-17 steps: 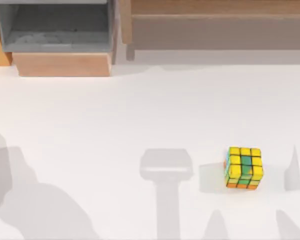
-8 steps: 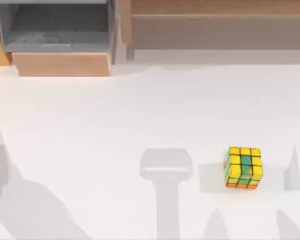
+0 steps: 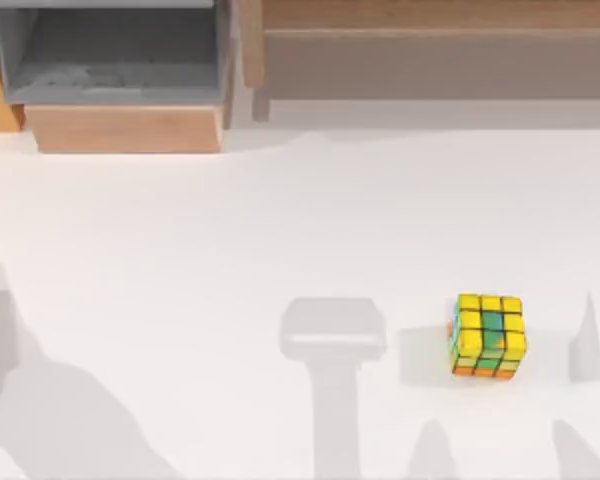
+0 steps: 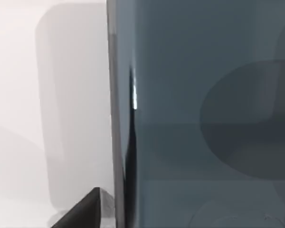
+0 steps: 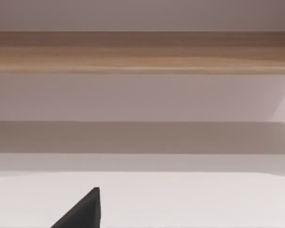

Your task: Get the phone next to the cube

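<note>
The cube [image 3: 488,336], mostly yellow with green and orange tiles, rests on the white table [image 3: 280,230] at the right. The phone [image 4: 204,118] shows in the left wrist view as a glossy dark grey slab with a silvery edge, very close to the camera and over the white table. A black tip of my left gripper [image 4: 85,211] sits just beside the phone's edge. A matching black tip of my right gripper [image 5: 85,209] hangs above bare table, facing a wooden shelf [image 5: 142,50].
A grey open box [image 3: 110,55] on a wooden base stands at the back left. A long wooden shelf [image 3: 430,50] runs along the back right. Arm shadows [image 3: 330,380] lie across the front of the table.
The left arm's shadow at the table's front left has drawn back toward the left edge. The cube has stayed in place.
</note>
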`<state>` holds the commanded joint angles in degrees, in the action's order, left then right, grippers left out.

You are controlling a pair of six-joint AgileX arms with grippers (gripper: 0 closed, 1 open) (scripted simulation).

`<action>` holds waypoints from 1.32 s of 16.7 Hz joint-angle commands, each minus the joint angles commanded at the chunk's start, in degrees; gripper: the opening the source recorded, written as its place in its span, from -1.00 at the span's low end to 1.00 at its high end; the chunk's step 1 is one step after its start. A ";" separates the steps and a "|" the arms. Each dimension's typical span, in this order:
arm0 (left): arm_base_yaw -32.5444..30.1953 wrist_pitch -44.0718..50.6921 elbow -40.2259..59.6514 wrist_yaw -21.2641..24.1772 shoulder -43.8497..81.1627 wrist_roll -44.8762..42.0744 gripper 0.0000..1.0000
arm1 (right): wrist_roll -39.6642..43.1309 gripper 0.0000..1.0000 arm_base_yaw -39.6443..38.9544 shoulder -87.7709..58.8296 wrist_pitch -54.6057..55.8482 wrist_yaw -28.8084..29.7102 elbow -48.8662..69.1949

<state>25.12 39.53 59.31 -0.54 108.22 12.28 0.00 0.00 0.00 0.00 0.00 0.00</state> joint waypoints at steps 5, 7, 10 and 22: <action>0.00 0.00 0.00 0.00 0.00 0.00 -0.51 | 0.00 1.00 0.00 0.00 0.00 0.00 0.00; 0.00 0.00 0.00 0.00 0.00 0.00 -0.81 | 0.00 1.00 0.00 0.00 0.00 0.00 0.00; 0.00 0.00 0.00 0.00 0.00 0.00 -1.00 | 0.00 1.00 0.00 0.00 0.00 0.00 0.00; -0.13 4.46 2.18 0.05 -3.15 -0.01 -1.00 | 0.00 1.00 0.00 0.00 0.00 0.00 0.00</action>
<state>24.99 43.99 61.48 -0.49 105.08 12.28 0.00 0.00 0.00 0.00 0.00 0.00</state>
